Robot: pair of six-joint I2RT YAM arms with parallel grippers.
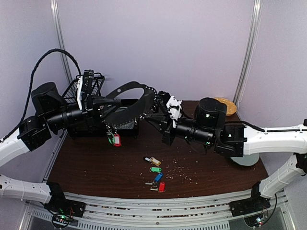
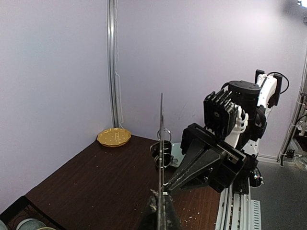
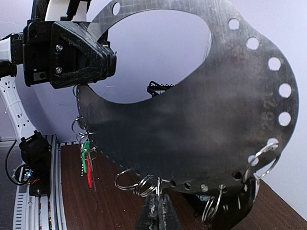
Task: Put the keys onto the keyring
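The keyring (image 1: 140, 106) is a big flat dark hoop with holes round its rim, held up above the table's back. My left gripper (image 1: 103, 103) is shut on its left edge, and its fingers (image 2: 161, 203) clamp the hoop edge-on (image 2: 160, 139). My right gripper (image 3: 157, 199) is shut on a small silvery split ring (image 3: 148, 184) at the hoop's (image 3: 201, 124) lower rim. A green and a red tagged key (image 1: 114, 139) hang from the hoop (image 3: 87, 163). Several keys lie on the table: yellow (image 1: 154, 160), green (image 1: 154, 169), blue (image 1: 157, 178), red (image 1: 161, 187).
A black wire rack (image 1: 93, 84) stands at the back left behind the left arm. A yellow patterned plate (image 1: 228, 105) sits at the back right corner (image 2: 113, 137). A pale plate (image 1: 248, 160) lies under the right arm. Crumbs dot the dark table (image 1: 96, 167).
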